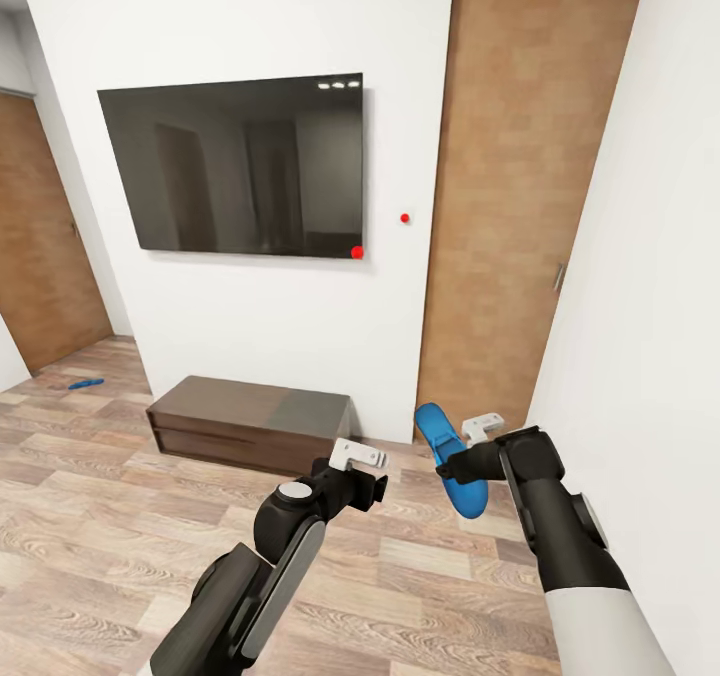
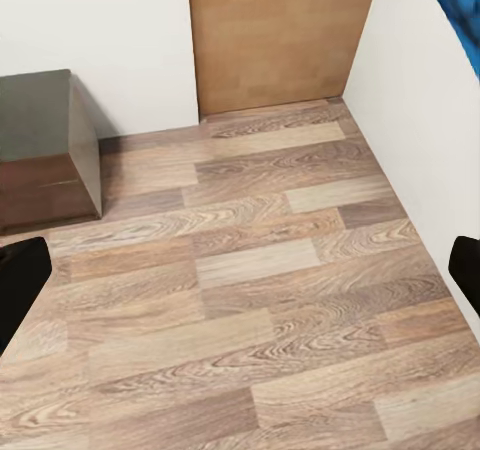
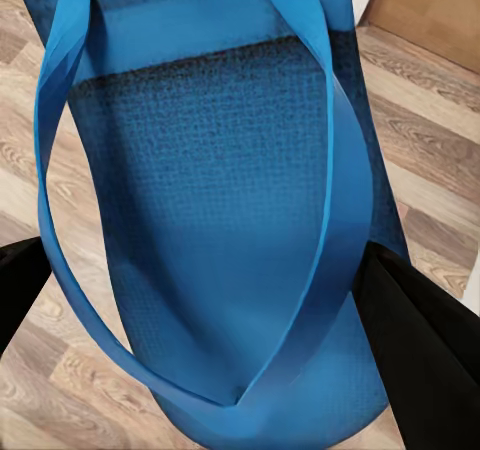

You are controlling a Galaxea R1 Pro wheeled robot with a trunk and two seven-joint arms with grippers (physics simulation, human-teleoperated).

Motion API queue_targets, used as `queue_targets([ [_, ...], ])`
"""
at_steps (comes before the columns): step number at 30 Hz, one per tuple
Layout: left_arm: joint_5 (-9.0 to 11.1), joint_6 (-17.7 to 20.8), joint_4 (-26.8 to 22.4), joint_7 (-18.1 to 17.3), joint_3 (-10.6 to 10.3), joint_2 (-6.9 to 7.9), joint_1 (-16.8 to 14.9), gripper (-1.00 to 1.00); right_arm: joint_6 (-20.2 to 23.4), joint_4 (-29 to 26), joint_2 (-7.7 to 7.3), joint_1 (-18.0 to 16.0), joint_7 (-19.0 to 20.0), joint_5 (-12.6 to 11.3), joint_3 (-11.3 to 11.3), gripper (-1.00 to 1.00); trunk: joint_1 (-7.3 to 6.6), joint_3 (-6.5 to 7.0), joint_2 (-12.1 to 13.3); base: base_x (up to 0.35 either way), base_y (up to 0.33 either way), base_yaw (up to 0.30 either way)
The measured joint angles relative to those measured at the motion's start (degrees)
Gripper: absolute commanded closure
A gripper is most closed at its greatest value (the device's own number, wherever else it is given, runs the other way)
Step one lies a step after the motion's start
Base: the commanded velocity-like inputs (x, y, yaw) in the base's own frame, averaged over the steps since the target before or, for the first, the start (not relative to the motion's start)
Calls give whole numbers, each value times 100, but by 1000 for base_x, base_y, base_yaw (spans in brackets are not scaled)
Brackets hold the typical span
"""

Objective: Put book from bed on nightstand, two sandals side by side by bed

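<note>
- Blue rubber marked the moment: we had one sandal (image 1: 450,459) clamped in our right gripper (image 1: 458,468), at the lower right of centre in the head view, its long axis running from upper left to lower right and hanging clear of the wood floor (image 1: 120,516).
- In the right wrist view the sandal (image 3: 215,230) lay lengthwise between the dark fingers (image 3: 415,325), footbed facing the camera and straps meeting near the fingers, so the grip sat across its narrow width.
- Our left gripper (image 1: 372,476) stood spread apart and carried nothing; its wrist view looked between the fingertips (image 2: 20,285) at bare planks.
- The second sandal (image 1: 86,384) lay flat on the floor at the far left of the head view, near a wooden door (image 1: 45,246), well apart from both arms and nearer our left side.
- The low dark cabinet (image 1: 250,421) sat against the wall below the television (image 1: 235,166), to the right of that sandal.
- We judged the coming move turned on this: the bed was not ahead of us, so the held sandal still needed carrying there, and the loose one lay to the left.
- We read no lettering or brand anywhere; only two red dots showed, one on the television's corner and one on the wall beside it.
</note>
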Motion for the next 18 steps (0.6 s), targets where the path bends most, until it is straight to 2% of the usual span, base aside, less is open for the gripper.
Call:
queue_targets([
  [8, 0, -5, -1, 2, -2, -2, 0, -100, 0, 18, 13, 0, 2, -4, 21, 100, 0, 0, -1, 205, 9, 25],
  [18, 0, -6, 4, 6, -2, -6, 0, -100, -1, 20, 14, 0, 2, -1, 24, 100, -1, 0, 0, 319, 1, 65],
])
